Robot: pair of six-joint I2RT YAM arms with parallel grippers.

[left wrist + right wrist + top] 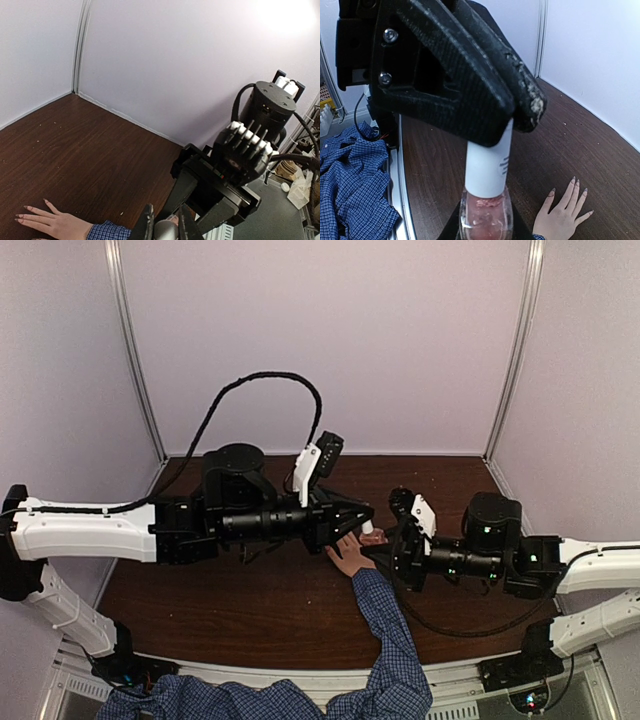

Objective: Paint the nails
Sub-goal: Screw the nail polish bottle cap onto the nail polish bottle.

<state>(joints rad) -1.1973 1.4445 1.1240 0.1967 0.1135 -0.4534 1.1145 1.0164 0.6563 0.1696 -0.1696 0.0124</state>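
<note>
A light-skinned hand (349, 556) with a blue checked sleeve lies flat on the brown table, fingers spread. Its pinkish nails show in the left wrist view (20, 218) and the right wrist view (574, 181). My right gripper (388, 543) (485, 231) is shut on a small glass nail-polish bottle (485, 218) of pink polish and holds it above the table. My left gripper (358, 516) (167, 226) is shut on the bottle's white cap (488, 165) (370, 527) from the other side. The two grippers meet just above and beside the hand.
White booth walls (330, 340) close the table at the back and both sides. The person's sleeve (392, 640) crosses the table's near edge between my arm bases. Blue checked cloth (350, 185) lies beyond the table's metal rail (400, 175).
</note>
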